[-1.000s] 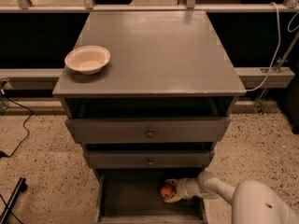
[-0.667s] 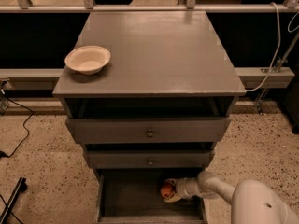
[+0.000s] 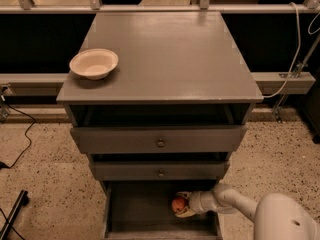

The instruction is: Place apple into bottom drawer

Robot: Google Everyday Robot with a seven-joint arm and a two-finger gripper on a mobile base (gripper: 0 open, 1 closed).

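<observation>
We find the apple point(image 3: 177, 204) down inside the open bottom drawer point(image 3: 137, 211), towards its right side and close under the front of the middle drawer point(image 3: 160, 170). The claw point(image 3: 180, 205) reaches in from the right on its pale arm point(image 3: 235, 201) and is opening around the apple, one finger above the fruit and one below. Compared with a second ago, we see almost no change: apple and claw sit in the same spot in the drawer, with no visible descent or retreat. We read that as the carrying being finished and the arm pausing at the point of release. We cannot tell whether the apple already touches the drawer floor or hangs just over it. If it is still off the floor, letting go could send it rolling on the flat boards, though the plank sides should keep it in. What remains, in our judgement, is to draw the claw out to the right without nudging the fruit. The cream bowl point(image 3: 94, 63) stands on the counter point(image 3: 165, 54) at its left edge, well apart from all this.
</observation>
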